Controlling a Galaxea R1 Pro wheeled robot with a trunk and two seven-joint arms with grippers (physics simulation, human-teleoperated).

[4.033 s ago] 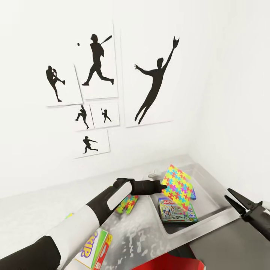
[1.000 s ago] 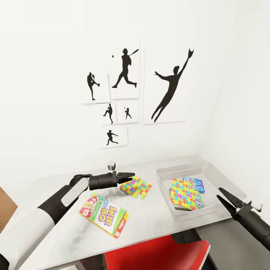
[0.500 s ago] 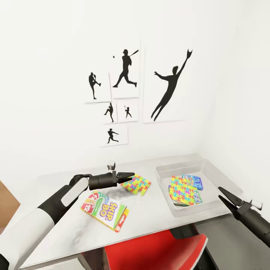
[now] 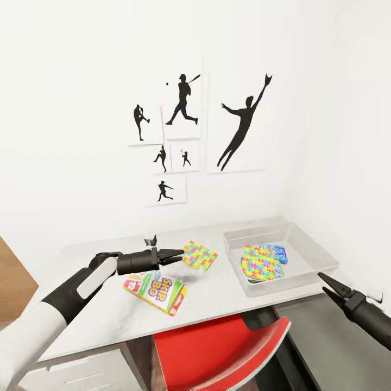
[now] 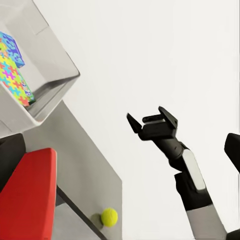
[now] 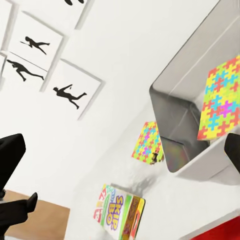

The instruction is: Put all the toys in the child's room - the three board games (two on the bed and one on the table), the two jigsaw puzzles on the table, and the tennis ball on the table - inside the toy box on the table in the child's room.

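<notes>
the left tool (image 4: 175, 253) hung just above the worktop (image 4: 217, 296), its two thin black fingers wide apart with nothing between them. just past its tip lay one jigsaw puzzle (image 4: 199, 254), a thin flat sheet of bright little puzzle shapes, not yet put away. right below the tool sat the skip-bo game (image 4: 156, 290), a flat white card box with green and red, also waiting on the worktop.

farther right stood the toy box (image 4: 320, 260), a low pale grey bin with smooth sloping sides. inside it lay the other jigsaw puzzle (image 4: 257, 262) on top, with the blue-teal game (image 4: 277, 252) peeking out behind it. something more seemed to lie under the puzzle, but i could not tell what.

the right tool (image 4: 329, 286) hung near the right end of the worktop, pointed fingers a little apart and empty.

in the left wrist view the tennis ball (image 5: 109, 217), small, round and yellow-green, sat on a lower grey top, out of the box.

so about half the job looked done: a puzzle, skip-bo and the ball were left.
</notes>
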